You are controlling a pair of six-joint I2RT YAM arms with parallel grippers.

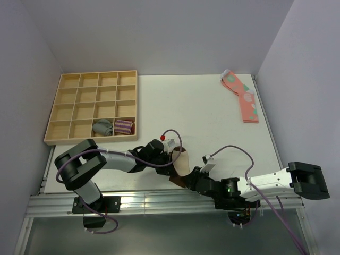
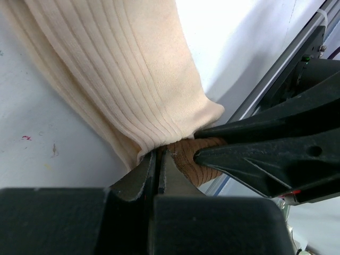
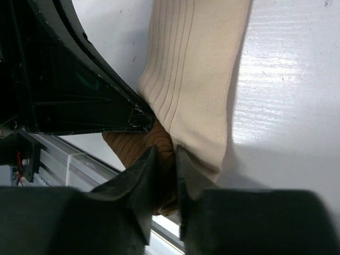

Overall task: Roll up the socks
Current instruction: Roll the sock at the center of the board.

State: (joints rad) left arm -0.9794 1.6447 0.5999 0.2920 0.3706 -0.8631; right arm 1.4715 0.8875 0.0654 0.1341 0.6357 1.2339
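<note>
The socks (image 1: 182, 160) lie as a beige ribbed pair near the table's front edge, their brown cuff end toward the rail. In the left wrist view the cream fabric (image 2: 122, 69) runs down to the brown cuff (image 2: 194, 159), and my left gripper (image 2: 158, 155) is shut on the edge where the two meet. My right gripper (image 3: 164, 156) holds the brown cuff (image 3: 133, 146) between nearly closed jaws, with the cream leg (image 3: 196, 69) running up beyond them. Both grippers (image 1: 171, 161) (image 1: 190, 178) meet at that same end, fingertips almost touching.
A wooden compartment tray (image 1: 53, 114) stands at the back left, holding a grey rolled sock (image 1: 103, 127) and a purple-striped one (image 1: 124, 126). Pink socks (image 1: 241, 95) lie at the back right. The metal rail (image 1: 159, 199) runs just beneath the cuff.
</note>
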